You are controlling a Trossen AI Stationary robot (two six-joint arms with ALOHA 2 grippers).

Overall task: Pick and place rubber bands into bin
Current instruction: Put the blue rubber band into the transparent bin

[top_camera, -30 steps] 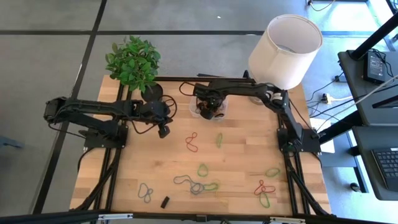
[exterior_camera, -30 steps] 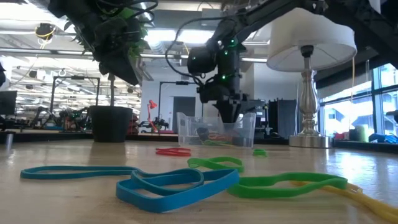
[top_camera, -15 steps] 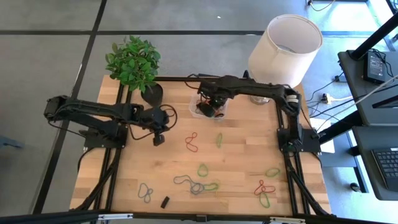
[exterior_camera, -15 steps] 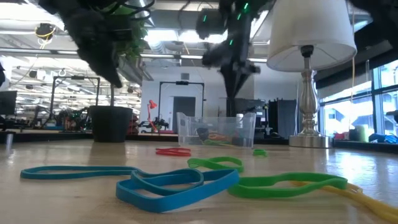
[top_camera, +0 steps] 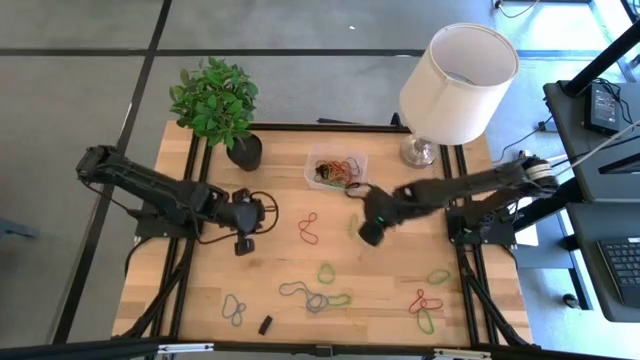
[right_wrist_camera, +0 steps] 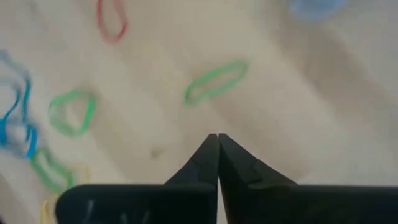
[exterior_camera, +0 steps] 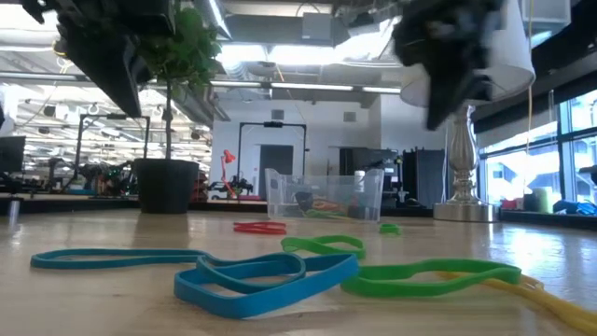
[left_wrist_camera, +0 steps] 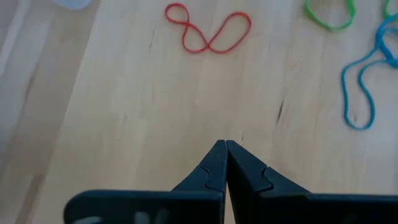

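A wooden table (top_camera: 390,300) fills the middle of the high view, framed by black rails along its edges. A large white lamp (top_camera: 458,72) stands at the upper right corner and a leafy plant in a black pot (top_camera: 217,105) at the upper left. The broad centre of the table is open wood, with room between the two arms.

The left arm reaches from the left edge toward the centre, its left gripper (top_camera: 244,243) hanging above bare wood left of centre. In the left wrist view its fingers (left_wrist_camera: 214,168) are pressed together, holding nothing. The right arm stretches from the right edge, low and nearly level, ending at the right gripper (top_camera: 370,233) just right of centre. Its fingers (right_wrist_camera: 208,158) are also closed tip to tip and empty, above a green loop.

The bin (top_camera: 336,171), a small clear tray, sits at upper centre, between plant and lamp, with a tangle of red and orange bands inside. The rubber bands (top_camera: 318,297) still loose lie across the lower half of the table: a red one (top_camera: 308,228) just below the bin, green ones near the centre, a blue and green cluster at lower centre, a blue one at lower left, red and green ones at lower right. A small black block (top_camera: 266,324) lies near the bottom edge.

A second ago the right gripper was down in the bin with fingers partly apart; it has since lifted out, swung down to the table's centre and closed. The left gripper has drifted slightly lower and leftward.
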